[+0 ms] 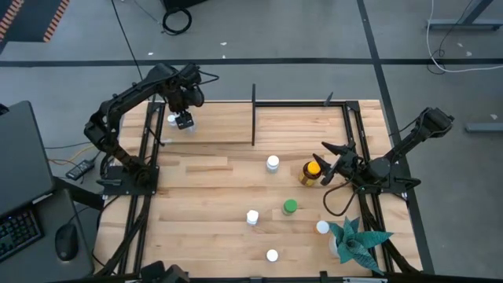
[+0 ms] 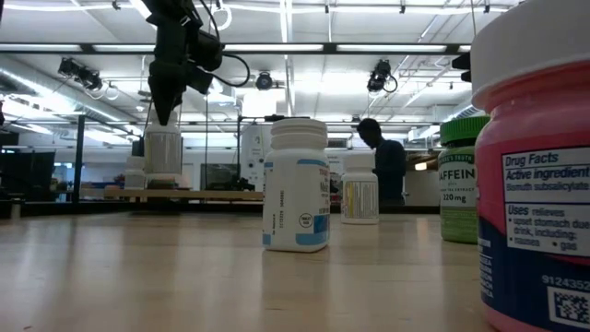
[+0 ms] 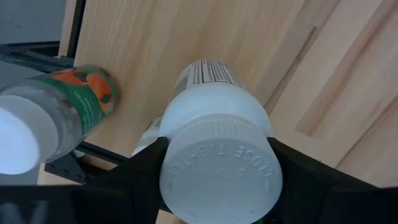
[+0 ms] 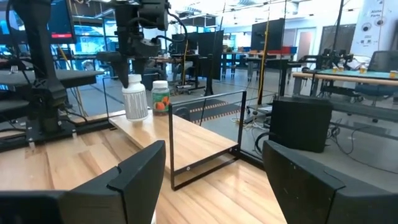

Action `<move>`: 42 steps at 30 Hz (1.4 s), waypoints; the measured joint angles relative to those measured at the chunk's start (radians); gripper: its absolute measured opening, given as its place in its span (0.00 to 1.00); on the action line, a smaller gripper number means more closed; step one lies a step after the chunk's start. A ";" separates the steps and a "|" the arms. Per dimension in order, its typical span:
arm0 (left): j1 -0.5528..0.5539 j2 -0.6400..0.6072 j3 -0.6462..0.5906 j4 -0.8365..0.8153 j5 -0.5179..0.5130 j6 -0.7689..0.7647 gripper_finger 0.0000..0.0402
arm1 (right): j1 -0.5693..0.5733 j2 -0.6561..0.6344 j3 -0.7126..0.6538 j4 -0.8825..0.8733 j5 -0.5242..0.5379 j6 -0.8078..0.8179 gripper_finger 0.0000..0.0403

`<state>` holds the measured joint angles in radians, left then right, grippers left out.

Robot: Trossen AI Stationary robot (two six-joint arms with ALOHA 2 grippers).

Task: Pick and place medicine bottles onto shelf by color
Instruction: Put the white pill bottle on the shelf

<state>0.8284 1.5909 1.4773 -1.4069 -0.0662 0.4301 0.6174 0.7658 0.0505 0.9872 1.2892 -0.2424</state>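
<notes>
High view: the left tool (image 1: 183,120) hangs over the shelf (image 1: 212,126), a pale plank ledge at the bench's far edge, framed in thin black rods with a black upright divider (image 1: 253,115). Its 2 dark fingers pinch a white bottle (image 1: 185,123) by the sides just under the ribbed cap; in the left wrist view that round cap (image 3: 221,175) bears raised lettering and the label shows fine print. In the low view this bottle (image 2: 163,153) hangs upright just above the ledge. Just beside it stands a second bottle (image 3: 59,115) — clear plastic, white cap, green label with an orange picture. What either one contains cannot be seen.

The right tool (image 1: 326,165) is held up at the bench's (image 1: 204,196) right side, fingers spread with nothing between them, near an amber bottle (image 1: 311,173) with a yellow cap.

Loose on the striped wood stand more small cylinders: a white one (image 1: 272,163) near the middle, another (image 1: 252,217) nearer the front, a green-capped one (image 1: 290,207) just right of it, and 2 white-capped ones (image 1: 272,255) (image 1: 322,228) toward the near edge. A teal spiky plant (image 1: 357,239) fills the near right corner. Closest to the low camera looms a pink bottle (image 2: 539,184) with a white cap and a printed drug-facts panel.
</notes>
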 joint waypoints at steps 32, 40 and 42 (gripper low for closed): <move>-0.014 0.073 0.000 0.017 0.002 -0.237 0.62 | -0.012 0.000 0.000 0.006 0.004 -0.017 0.68; -0.013 0.073 0.000 0.002 0.000 -0.238 0.65 | -0.012 0.000 0.000 0.006 0.022 -0.031 0.68; -0.014 0.073 0.000 -0.001 0.000 -0.249 0.67 | -0.012 0.000 0.000 0.006 0.022 -0.031 0.68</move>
<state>0.8146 1.6638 1.4769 -1.4082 -0.0658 0.1808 0.6052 0.7658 0.0505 0.9928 1.3113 -0.2729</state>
